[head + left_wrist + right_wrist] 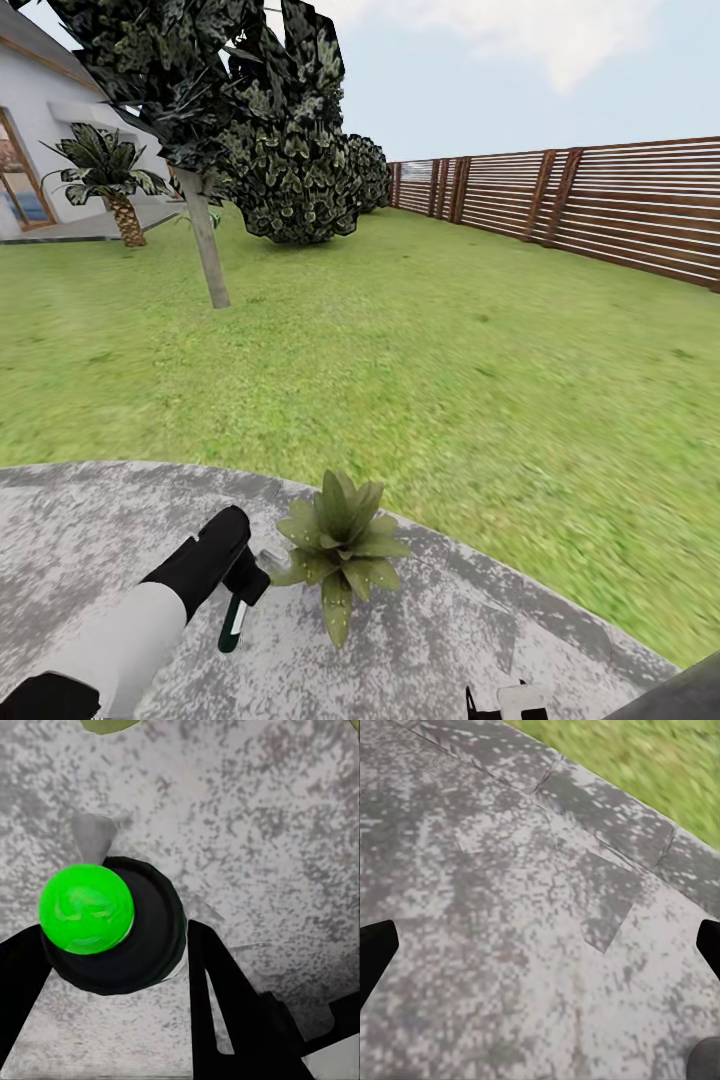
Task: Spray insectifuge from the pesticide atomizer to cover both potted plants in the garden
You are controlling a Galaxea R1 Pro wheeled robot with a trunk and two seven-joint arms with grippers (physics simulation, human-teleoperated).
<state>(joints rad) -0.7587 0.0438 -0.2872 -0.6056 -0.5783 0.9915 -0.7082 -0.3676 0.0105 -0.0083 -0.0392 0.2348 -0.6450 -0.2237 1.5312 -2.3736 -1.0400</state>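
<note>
Item: pesticide atomizer [234, 622], slim dark-green bottle with white patch. Location: clamped in the left gripper [243, 590] above the round grey stone patio [90, 530]. In the head view the bottle hangs tilted, its base toward the camera. In the left wrist view the bottle [112, 926] is seen end-on as a dark disc with a bright green round centre, the black fingers [225, 1005] closed against its sides; a pale spray head [91, 836] juts past it.

Item: potted plant [340, 545], rosette of broad pointed green leaves. Location: on the patio, just beside the left gripper, on its right. Pot hidden under the leaves. Leaf tips [112, 724] show at one margin of the left wrist view. Whether the spray head touches the leaves cannot be told.

Item: right gripper [540, 945]. Black fingertips [375, 949] spread wide over bare mottled stone, nothing between them. Part of it [510, 700] shows low in the head view, well apart from the plant.

Surroundings: lawn [420, 360] beyond the patio's curved edge, open and unobstructed. Thin grey tree trunk [205, 250] to the left on the grass; dark-leaved shrubs [290, 170] behind it; small palm [110, 185] by the white house [40, 120]. Brown slatted fence [590, 205] closes the right side and far end.

Edges: patio rim [607, 802] meets grass close to the right gripper; jointed slabs visible there
</note>
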